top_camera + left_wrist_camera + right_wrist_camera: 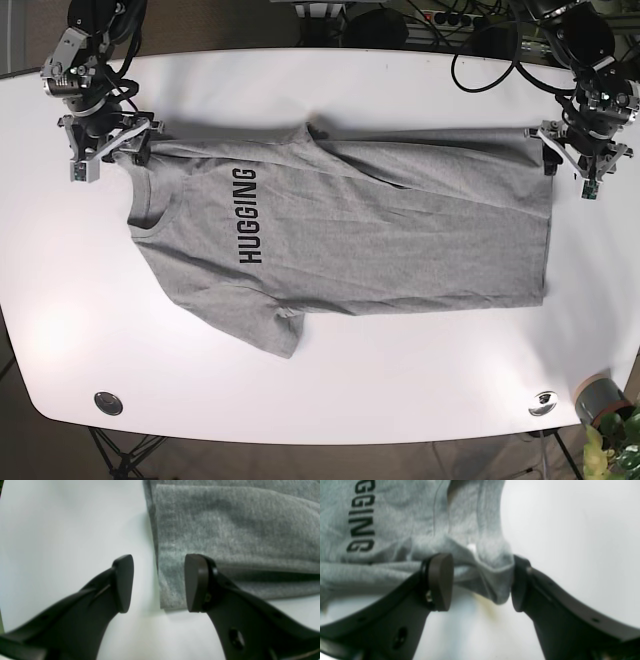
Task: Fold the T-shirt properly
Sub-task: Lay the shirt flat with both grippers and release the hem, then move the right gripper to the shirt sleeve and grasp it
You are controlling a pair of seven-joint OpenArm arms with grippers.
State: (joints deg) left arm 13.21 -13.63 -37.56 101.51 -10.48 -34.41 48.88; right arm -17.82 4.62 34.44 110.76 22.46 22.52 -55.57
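We see the T-shirt [350, 235] spread across the middle of the white surface [330, 390], heather grey, lying sideways in the base view with its neck toward that view's left and its hem toward the right. The black block word HUGGING [248, 215] runs up the chest, and the far long edge is folded over on itself, leaving a doubled band along the top. One short sleeve [270, 325] sticks out toward the near edge of the surface; small creases fan from the folded shoulder area. Our right pincer [480, 582] sits at the neck-side corner, its pads apart with a bunched fold of grey cloth [490, 580] lying between them and touching the pad on the right side of the wrist view; the other pad stands clear, so it is not clamped. Our left pincer [158, 582] is at the far hem corner [172, 590], pads apart, straddling the straight cut edge of the cloth: one pad over bare surface, the other over the fabric. Whether it touches the cloth we cannot tell. The hem side lies straight and well short of the surface's right rim, while broad bare white remains along the near edge and at the left end.
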